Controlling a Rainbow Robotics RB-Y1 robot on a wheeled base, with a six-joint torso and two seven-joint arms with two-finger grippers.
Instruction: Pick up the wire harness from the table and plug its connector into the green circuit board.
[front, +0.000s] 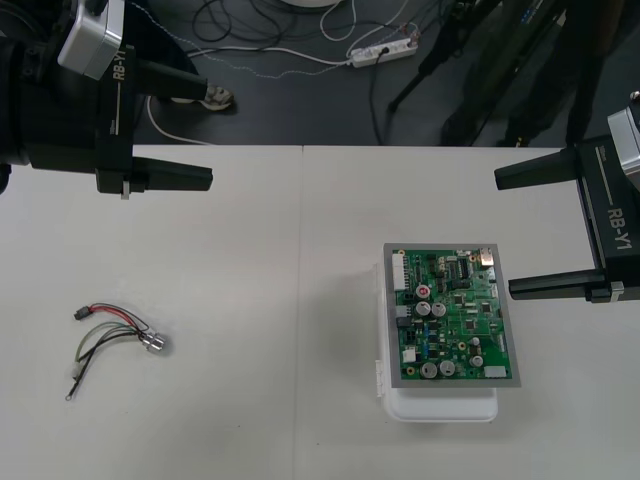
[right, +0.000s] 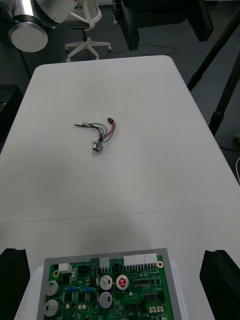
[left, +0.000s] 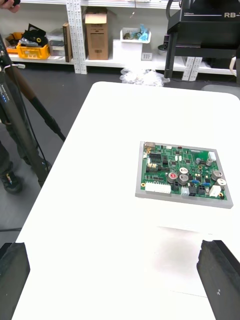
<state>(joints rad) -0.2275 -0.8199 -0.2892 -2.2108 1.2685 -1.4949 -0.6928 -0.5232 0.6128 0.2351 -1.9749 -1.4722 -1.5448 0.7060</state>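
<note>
1. The table (front: 300, 300) is a plain pale sheet. Its far edge runs straight across below the dark floor, and a thin seam runs from that edge toward me down the middle. The widest bare stretch lies along that seam.
2. The green circuit board (front: 455, 315) sits flat on its white base (front: 440, 408) in the right half of the table, well in from the far edge. There is bare table on its left, far and near sides.
3. My left gripper (front: 175, 128) hangs at the far left corner, jaws spread wide with nothing between them. From the front, one finger lies over the floor strip and the other just inside the table's far edge. In my left wrist view the fingers (left: 12, 280) stand at the two bottom corners, with the board out ahead between them.
4. My right gripper (front: 530, 232) waits at the right side, also wide and holding nothing. The tip of its nearer finger comes just up to the board's right edge, and the other finger lies beyond the board's far right corner.
5. The wire harness (front: 112, 340) lies loose on the left half, well apart from the board and from both grippers, with bare table all round it.
6. Its round metal socket (front: 155, 344) is the end toward the seam. Its small black plug (front: 79, 314) lies at the far left end of the red wires, not in the board.
</note>
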